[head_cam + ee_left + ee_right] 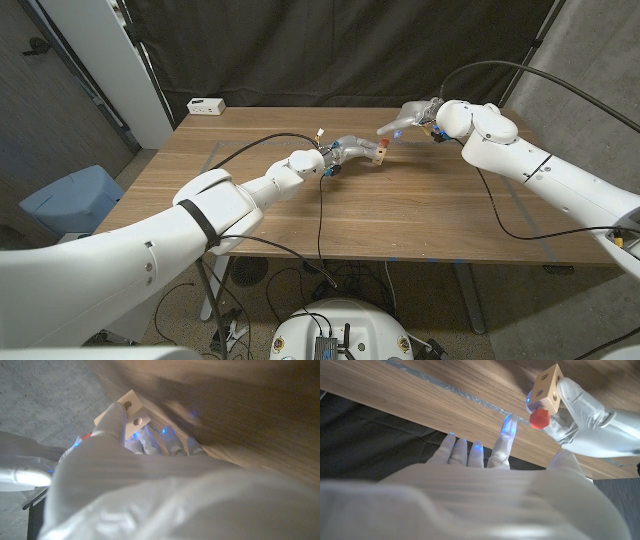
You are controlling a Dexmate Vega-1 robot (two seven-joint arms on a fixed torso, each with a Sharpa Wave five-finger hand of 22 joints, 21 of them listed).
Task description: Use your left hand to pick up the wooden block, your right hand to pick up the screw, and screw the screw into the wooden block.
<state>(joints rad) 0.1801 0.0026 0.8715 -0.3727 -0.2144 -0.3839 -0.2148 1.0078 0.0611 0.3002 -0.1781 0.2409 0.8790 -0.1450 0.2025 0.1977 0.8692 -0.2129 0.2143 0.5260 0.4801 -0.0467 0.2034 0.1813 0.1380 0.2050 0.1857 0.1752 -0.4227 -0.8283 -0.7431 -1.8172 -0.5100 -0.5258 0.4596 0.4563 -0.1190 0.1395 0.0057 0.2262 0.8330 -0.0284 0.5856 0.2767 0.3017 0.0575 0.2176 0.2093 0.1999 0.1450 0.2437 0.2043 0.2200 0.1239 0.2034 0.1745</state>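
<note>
My left hand (345, 153) grips the small pale wooden block (381, 148) and holds it a little above the middle of the table. In the right wrist view the block (547, 385) shows round holes, and a red-headed screw (539, 417) sticks out of one face, beside the fingers of the left hand (580, 415). My right hand (405, 117) hovers just behind and to the right of the block with its fingers stretched out, apart from it and holding nothing. In the left wrist view the block (127, 412) sits at the tips of my left hand (125, 460).
A white box (206, 105) lies at the table's back left corner. A black cable (320, 205) trails across the wooden table (400, 215) from the left wrist. A blue chair (70, 198) stands off the table's left side. Dark curtain hangs behind.
</note>
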